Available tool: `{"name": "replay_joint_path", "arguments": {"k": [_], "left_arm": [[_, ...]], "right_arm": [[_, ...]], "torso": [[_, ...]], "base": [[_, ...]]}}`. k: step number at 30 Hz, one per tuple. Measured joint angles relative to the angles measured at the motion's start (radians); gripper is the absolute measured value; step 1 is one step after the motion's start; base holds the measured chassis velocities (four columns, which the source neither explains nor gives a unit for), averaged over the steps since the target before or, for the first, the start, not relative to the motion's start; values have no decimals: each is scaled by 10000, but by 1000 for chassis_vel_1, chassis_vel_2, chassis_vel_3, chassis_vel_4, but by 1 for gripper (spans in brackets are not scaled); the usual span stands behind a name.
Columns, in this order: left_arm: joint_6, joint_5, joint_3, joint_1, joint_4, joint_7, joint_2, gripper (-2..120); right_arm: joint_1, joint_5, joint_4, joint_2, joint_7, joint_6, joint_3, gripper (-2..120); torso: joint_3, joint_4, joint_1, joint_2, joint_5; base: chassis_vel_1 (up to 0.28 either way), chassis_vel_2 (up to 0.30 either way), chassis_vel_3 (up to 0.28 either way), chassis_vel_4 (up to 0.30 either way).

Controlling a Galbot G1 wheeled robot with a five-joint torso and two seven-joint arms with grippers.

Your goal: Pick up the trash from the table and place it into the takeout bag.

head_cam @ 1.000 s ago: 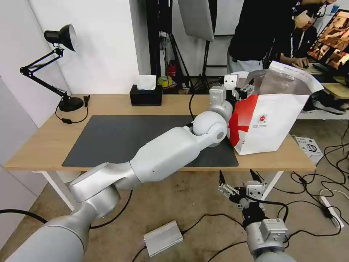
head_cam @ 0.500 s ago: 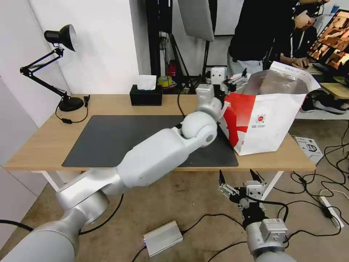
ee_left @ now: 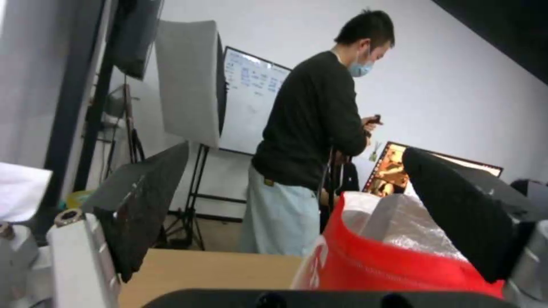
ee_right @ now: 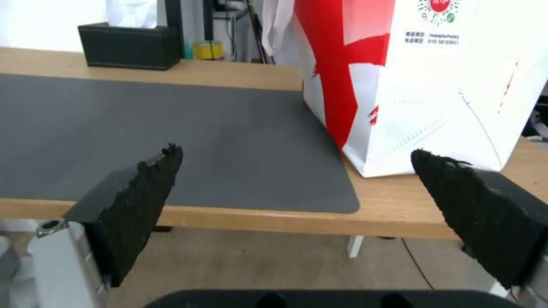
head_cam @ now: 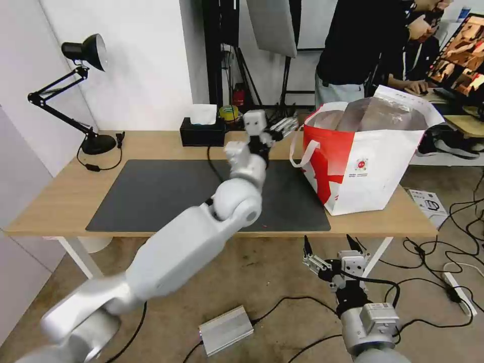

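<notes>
Takeout bag point(head_cam: 375, 166) upright on table point(head_cam: 151, 143), silvery lining exposed, contents hidden.

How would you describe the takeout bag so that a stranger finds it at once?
Look at the long wooden table, at its right end. There the takeout bag stands upright and open; unlike the low black tissue box, it is tall, white and red, with silvery lining.

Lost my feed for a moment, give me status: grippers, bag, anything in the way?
Left gripper open, empty, above the table beside the takeout bag. Right gripper open, parked in front of the table edge. Bag upright, mouth open. Mat bare.
</notes>
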Motion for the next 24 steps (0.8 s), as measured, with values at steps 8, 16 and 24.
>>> {"name": "replay_joint_path", "arguments": {"k": [8,16,24], "left_arm": [[59,1050,-1104,1977,-1034,495,132,100],[71,1877,-1960,3394,-1578,933,26,100],[37,3106,-3386,5739,-2523,1552,-411,100]], "right_arm": [[0,1,0,0,-1,0,-1,100],[0,0,0,0,0,0,0,100],[-1,0,0,0,0,0,-1,100]], "torso": [[0,0,0,2,0],[1,-2,0,1,2],[0,-2,0,1,0]], "base": [[0,0,0,0],[0,0,0,0],[0,0,0,0]]}}
